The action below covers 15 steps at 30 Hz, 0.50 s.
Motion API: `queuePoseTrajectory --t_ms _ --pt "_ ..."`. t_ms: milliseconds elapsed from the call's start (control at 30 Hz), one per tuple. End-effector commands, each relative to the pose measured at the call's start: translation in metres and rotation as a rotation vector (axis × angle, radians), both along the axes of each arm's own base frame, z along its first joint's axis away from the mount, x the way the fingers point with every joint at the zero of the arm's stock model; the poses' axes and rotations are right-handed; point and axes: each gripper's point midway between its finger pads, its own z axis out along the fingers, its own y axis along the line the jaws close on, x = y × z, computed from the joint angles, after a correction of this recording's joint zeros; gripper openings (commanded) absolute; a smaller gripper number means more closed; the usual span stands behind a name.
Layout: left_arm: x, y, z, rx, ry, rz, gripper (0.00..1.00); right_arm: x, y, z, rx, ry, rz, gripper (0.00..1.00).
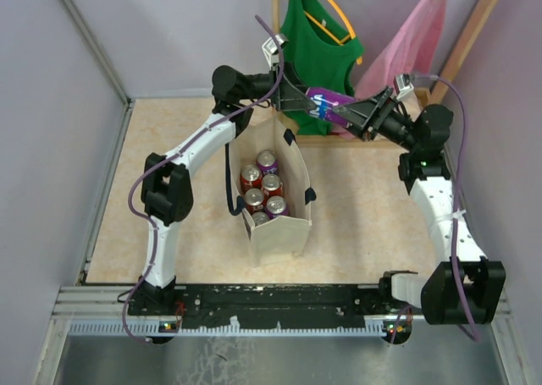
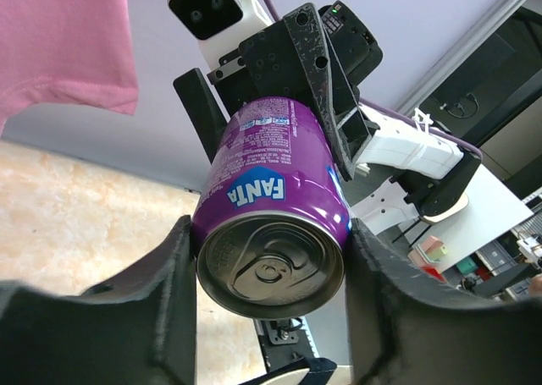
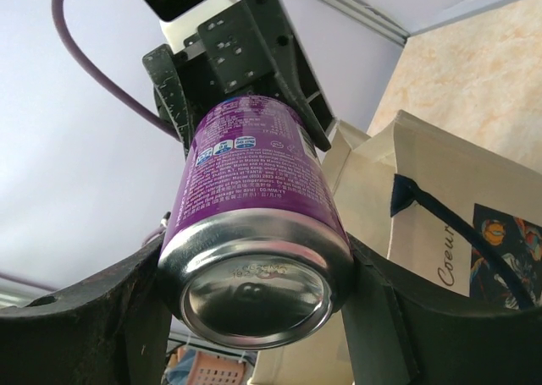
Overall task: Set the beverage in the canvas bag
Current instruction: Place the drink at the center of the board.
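The beverage, a purple Fanta can (image 1: 326, 104), hangs in the air behind the canvas bag (image 1: 279, 233), level between both grippers. My left gripper (image 1: 308, 101) is shut on its lid end. The left wrist view shows the can (image 2: 271, 190) touching both fingers (image 2: 174, 271) of that gripper (image 2: 269, 262). My right gripper (image 1: 345, 111) is shut on the bottom end, with the can (image 3: 254, 190) pressed between its jaws (image 3: 254, 296). The cream bag (image 3: 440, 199) stands upright with navy handles and holds several cans (image 1: 262, 190).
A green tank top (image 1: 318, 38) and a pink garment (image 1: 411, 42) hang on a wooden rack just behind the grippers. Grey walls close off the left and back of the table (image 1: 169, 148). The arm bases sit on the black rail (image 1: 279, 296) at the near edge.
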Motion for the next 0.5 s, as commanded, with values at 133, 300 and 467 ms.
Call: queuePoseTrajectory --t_ms 133,300,467 --pt "-0.0383 0.0075 0.0523 -0.1 -0.14 -0.032 0.0 0.0029 0.0019 0.0033 0.014 -0.023 0.002 0.0" --pt "-0.039 0.0079 0.0518 -0.099 -0.147 -0.035 0.0 0.0037 0.0023 0.0002 0.012 -0.014 0.004 0.08" --pt "-0.0389 0.008 0.0494 -0.091 -0.148 -0.038 0.0 0.0045 0.001 -0.0016 0.0 -0.022 -0.013 0.53"
